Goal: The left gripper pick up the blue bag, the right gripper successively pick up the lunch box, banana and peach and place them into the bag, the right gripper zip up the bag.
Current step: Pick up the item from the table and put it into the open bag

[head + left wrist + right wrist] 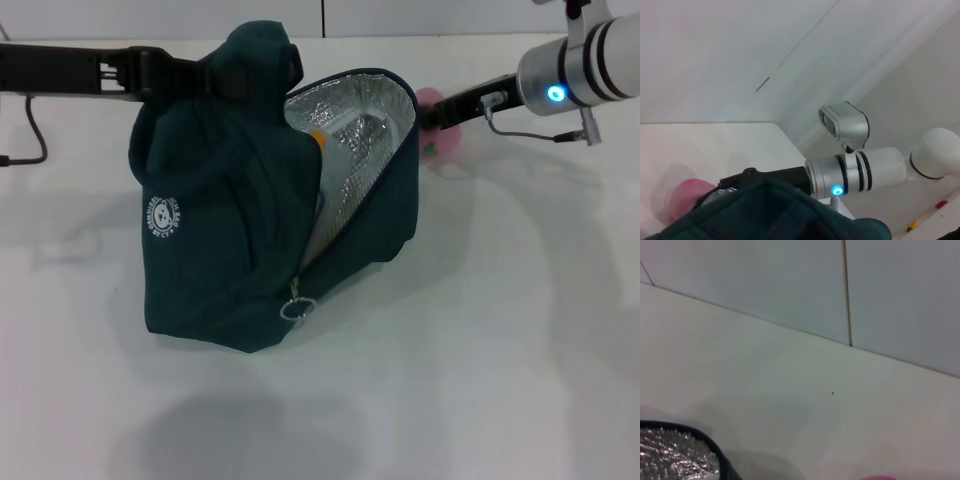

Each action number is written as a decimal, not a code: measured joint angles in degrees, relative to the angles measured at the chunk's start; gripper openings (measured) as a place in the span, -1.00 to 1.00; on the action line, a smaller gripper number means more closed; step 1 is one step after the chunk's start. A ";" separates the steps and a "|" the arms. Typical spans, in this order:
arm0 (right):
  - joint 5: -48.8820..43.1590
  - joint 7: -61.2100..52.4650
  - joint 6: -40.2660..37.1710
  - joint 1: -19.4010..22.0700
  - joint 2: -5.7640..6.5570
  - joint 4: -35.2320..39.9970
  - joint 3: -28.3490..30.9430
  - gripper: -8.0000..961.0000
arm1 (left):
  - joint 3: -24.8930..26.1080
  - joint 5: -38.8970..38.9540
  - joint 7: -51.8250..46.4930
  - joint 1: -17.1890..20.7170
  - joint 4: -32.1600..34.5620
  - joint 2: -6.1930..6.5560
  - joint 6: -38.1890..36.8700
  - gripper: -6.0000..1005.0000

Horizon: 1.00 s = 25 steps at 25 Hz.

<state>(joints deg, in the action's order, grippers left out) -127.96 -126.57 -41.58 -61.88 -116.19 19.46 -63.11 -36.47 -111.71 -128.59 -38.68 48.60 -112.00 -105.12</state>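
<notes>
The right gripper (432, 113) is held at the one peach (441, 128), just beyond the bag's far right rim; whether it is clenched on the fruit cannot be told. The left gripper (205, 78) is buried in the bunched top of the one blue bag (230, 230), its grip hidden by fabric. The bag is stood on the white table (500, 350) with its mouth gaping, foil lining exposed, and one orange banana (316, 139) tip is seen inside. One zipper ring (294, 308) is hung at the front.

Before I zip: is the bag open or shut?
Open. The bag's foil lining shows through the gaping mouth, and the zipper pull hangs at its lower end.
</notes>
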 joint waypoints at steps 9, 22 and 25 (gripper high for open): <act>8.63 1.31 -3.96 9.54 0.52 13.08 0.05 -0.51 | 0.18 0.31 -0.20 0.89 0.01 0.51 -0.02 -0.92; 48.08 24.32 -26.07 21.19 1.25 21.54 5.37 -0.69 | 0.18 2.03 -0.88 3.16 -1.02 0.33 -0.30 -0.92; 49.24 25.08 -30.65 20.09 0.96 20.25 4.67 -0.72 | 0.17 2.03 -0.88 3.04 -1.67 0.34 0.04 -0.92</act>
<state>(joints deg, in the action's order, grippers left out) -78.72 -101.48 -72.23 -41.78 -115.23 39.71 -58.44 -36.30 -109.68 -129.47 -35.64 46.93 -111.66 -105.08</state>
